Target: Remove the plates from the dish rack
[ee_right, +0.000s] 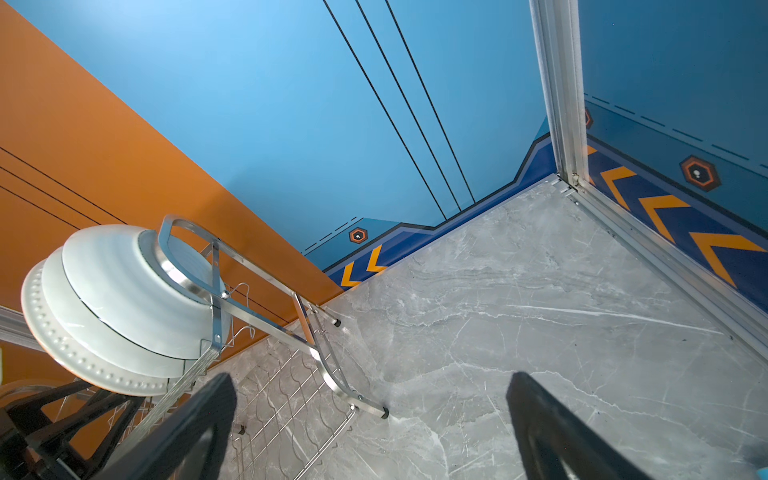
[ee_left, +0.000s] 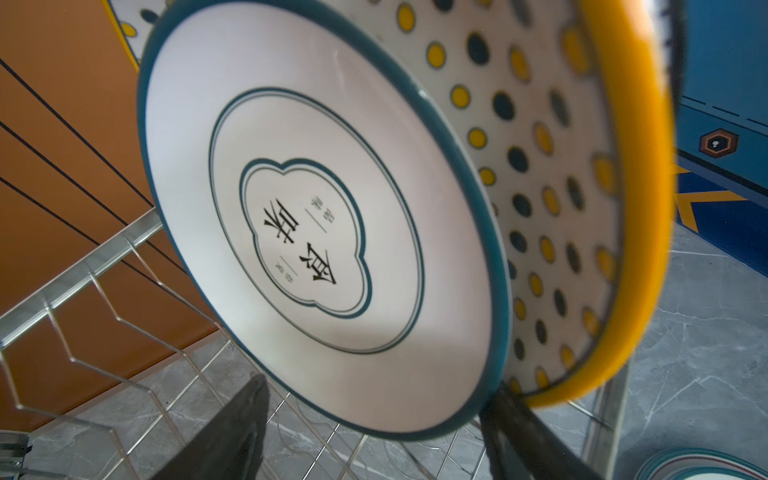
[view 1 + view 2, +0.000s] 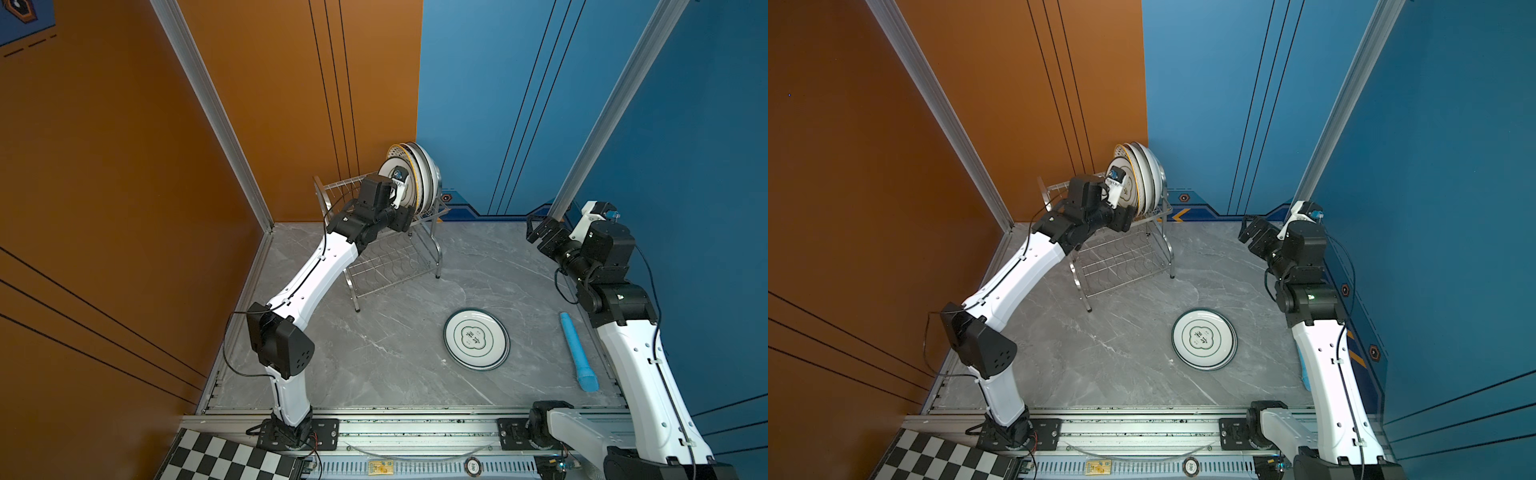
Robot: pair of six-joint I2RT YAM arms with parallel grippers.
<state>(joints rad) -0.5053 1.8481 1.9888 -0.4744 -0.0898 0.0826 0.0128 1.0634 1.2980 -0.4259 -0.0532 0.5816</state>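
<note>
The dish rack (image 3: 386, 257) (image 3: 1121, 257) stands at the back by the orange wall. Several plates (image 3: 419, 174) (image 1: 116, 291) stand upright at the right end of its top tier. My left gripper (image 2: 378, 384) (image 3: 411, 210) is open and straddles the lower rim of the front plate (image 2: 316, 232), white with a teal rim and a clover outline. One finger is in front of its face. The other sits between it and a yellow-rimmed dotted plate (image 2: 540, 166). A matching teal-rimmed plate (image 3: 476, 338) (image 3: 1204, 338) lies flat on the table. My right gripper (image 1: 372, 377) (image 3: 540, 230) hangs open and empty at the back right.
A light blue cylinder (image 3: 578, 351) lies on the marble table beside the right arm. Aluminium posts (image 3: 602, 124) stand at the back corners, with orange and blue walls close behind the rack. The rack's lower tier (image 1: 282, 395) holds nothing. A checkerboard (image 3: 216, 457) sits at the front left.
</note>
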